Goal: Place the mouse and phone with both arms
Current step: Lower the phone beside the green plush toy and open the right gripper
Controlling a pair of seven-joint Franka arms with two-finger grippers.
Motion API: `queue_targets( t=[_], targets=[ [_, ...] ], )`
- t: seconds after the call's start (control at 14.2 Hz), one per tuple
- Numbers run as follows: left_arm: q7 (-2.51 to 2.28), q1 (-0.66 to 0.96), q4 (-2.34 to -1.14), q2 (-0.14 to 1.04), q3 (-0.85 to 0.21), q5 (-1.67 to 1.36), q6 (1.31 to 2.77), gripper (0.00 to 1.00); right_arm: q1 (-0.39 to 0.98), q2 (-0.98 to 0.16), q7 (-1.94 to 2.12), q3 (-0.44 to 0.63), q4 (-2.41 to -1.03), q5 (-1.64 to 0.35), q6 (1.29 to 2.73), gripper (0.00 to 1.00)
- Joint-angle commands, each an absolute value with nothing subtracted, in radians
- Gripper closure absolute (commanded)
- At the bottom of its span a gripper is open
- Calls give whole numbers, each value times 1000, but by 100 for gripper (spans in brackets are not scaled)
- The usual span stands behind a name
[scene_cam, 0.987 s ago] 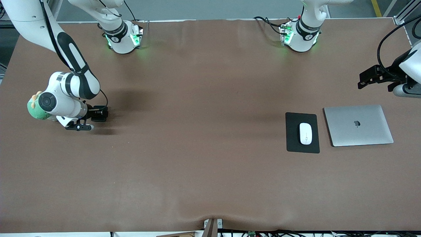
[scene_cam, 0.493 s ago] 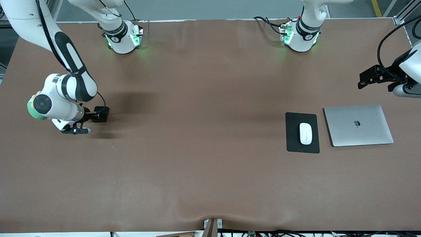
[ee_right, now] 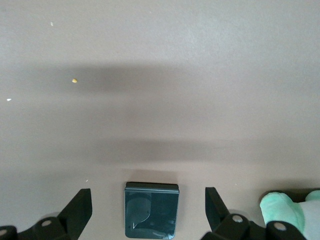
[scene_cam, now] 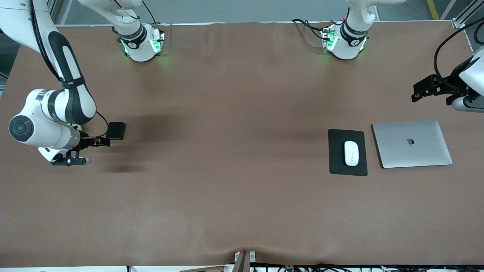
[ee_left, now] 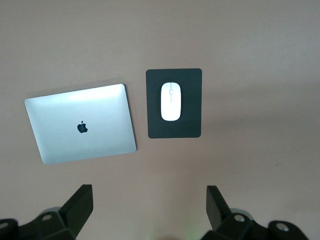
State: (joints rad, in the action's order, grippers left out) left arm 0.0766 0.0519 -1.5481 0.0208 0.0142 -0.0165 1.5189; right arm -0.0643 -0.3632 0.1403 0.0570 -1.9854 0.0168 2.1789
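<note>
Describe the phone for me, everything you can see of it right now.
The phone is a small glossy black rectangle with rounded corners, its dark face catching a pale reflection in the right wrist view. It lies flat on the brown table toward the right arm's end, with nothing on it. The right gripper is open, one finger on each side of the phone in the right wrist view, neither touching it. A green plush toy shows beside that gripper.

The front view looks down from high across the table [scene_cam: 234,181], facing both bases. Each wrist view looks down between its fingers; the mouse pad [scene_cam: 336,166] [ee_left: 155,127] shows in front and left wrist views, the right wrist view seemingly lower.
</note>
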Motion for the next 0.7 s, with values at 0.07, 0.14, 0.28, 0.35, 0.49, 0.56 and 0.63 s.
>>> queue_targets(
  t=[0.07, 0.14, 0.28, 0.35, 0.49, 0.56, 0.63],
  targets=[
    [84, 55, -1540, 18, 15, 3, 1525, 0, -71, -347, 170, 45, -1950, 32, 2139, 0],
    [86, 55, -1540, 18, 15, 3, 1525, 0, -69, -347, 193, 44, -1916, 29, 2100, 0],
    [86, 55, -1540, 18, 17, 3, 1525, 0, -66, -348, 196, 31, -1835, 29, 1909, 0],
    [86, 55, -1540, 18, 17, 3, 1525, 0, -64, -353, 192, 22, -1795, 29, 1854, 0],
    [86, 55, -1540, 18, 17, 3, 1525, 0, -72, -353, 195, 17, -1696, 18, 1794, 0],
    [84, 55, -1540, 18, 17, 3, 1525, 0, -74, -368, 195, 17, -1604, 20, 1685, 0],
    [84, 57, -1540, 18, 15, 3, 1525, 0, -72, -395, 193, 17, -1523, 18, 1604, 0]
  ],
)
